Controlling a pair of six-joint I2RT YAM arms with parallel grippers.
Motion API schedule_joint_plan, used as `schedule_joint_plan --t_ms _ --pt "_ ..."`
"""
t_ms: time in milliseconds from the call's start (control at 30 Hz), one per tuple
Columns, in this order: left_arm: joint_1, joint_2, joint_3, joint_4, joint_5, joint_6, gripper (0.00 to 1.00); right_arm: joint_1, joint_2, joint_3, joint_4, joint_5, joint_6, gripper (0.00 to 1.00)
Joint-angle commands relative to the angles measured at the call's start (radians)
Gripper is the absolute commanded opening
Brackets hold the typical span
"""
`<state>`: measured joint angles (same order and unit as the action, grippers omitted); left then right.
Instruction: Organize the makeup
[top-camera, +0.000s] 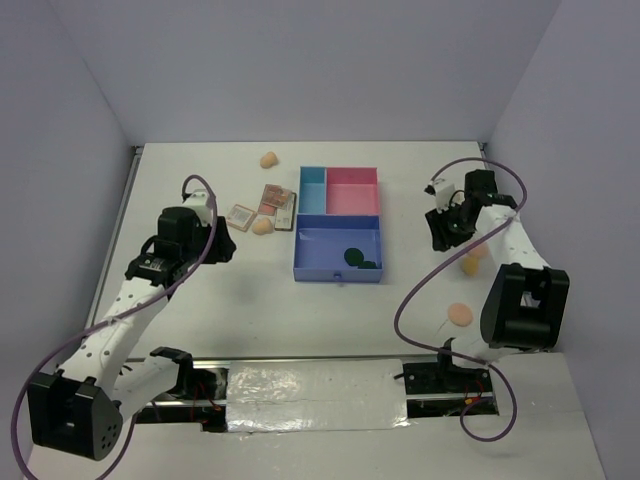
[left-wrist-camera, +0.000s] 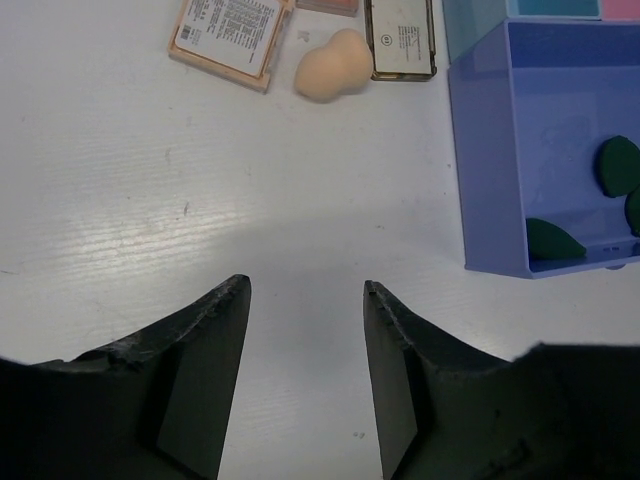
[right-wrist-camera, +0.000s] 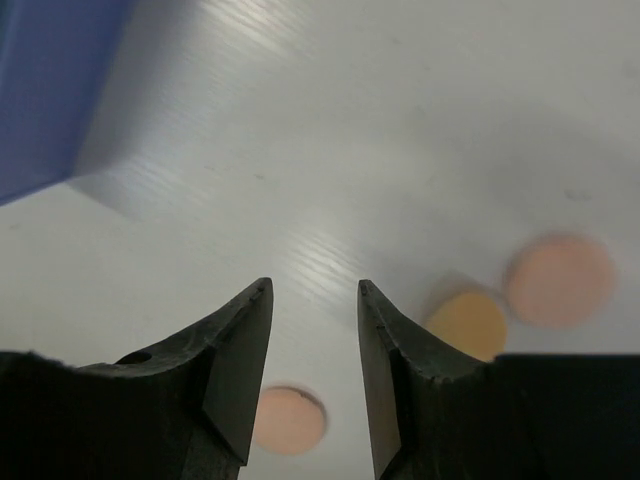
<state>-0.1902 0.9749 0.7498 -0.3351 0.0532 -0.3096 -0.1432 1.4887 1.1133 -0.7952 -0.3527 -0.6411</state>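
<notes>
Top external: seeing tray (top-camera: 297, 250) mid-table, blue and pink compartments at the back, dark green discs (top-camera: 355, 259) in the big purple-blue one in front. Counting three palettes (top-camera: 272, 198) bunched just left of it, egg sponge (top-camera: 262, 226) beside them, second sponge (top-camera: 268, 159) farther back, well apart. Spotting peach puff (top-camera: 459, 314) on the right near the arm base, orange puff (top-camera: 470, 265) half hidden by the right arm. Can't read any print from up here. Placing left gripper (top-camera: 224, 245) left of the palettes, right gripper (top-camera: 438, 230) right of the tray; can't judge either gap in this view.

Left wrist: showing left gripper (left-wrist-camera: 305, 285) with fingers apart, gripping nothing, over bare table (left-wrist-camera: 150, 180). Seeing peach-rimmed palette (left-wrist-camera: 228, 30) with white label up, rows of fine print, too small to read. Same for dark-rimmed palette (left-wrist-camera: 402, 38): grey label, small round mark, text illegible. Finding egg sponge (left-wrist-camera: 335, 65) between the two, peach, waisted. Catching three dark green discs (left-wrist-camera: 618, 165) inside the tray (left-wrist-camera: 485, 150), one leaning in the near corner.

Right wrist: blurred. Showing right gripper (right-wrist-camera: 315, 285) with fingers apart, clamped on nothing. Making out three round ones on the table: far puff (right-wrist-camera: 558, 280), peach; yellow-orange puff (right-wrist-camera: 467, 322) just beside it, partly behind the right finger; near puff (right-wrist-camera: 290, 418), peach, low in the gap. Catching blue tray (right-wrist-camera: 50, 90) corner at upper left.
</notes>
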Motion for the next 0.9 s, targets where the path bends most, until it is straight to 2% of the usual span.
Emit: schedule_joint_plan --t_ms 0,233,567,867 --pt "0.008 0.016 0.013 0.048 0.004 0.015 0.61 -0.045 -0.028 -0.032 0.095 0.295 0.116 0.49" --pt "0.008 0.050 0.013 0.057 0.027 0.020 0.63 -0.127 0.080 -0.009 0.180 0.435 0.216 0.56" --pt "0.008 0.056 0.011 0.048 -0.021 0.029 0.64 -0.164 0.254 0.098 0.224 0.409 0.247 0.58" --pt "0.008 0.051 0.005 0.045 -0.029 0.026 0.64 -0.176 0.396 0.198 0.214 0.385 0.209 0.58"
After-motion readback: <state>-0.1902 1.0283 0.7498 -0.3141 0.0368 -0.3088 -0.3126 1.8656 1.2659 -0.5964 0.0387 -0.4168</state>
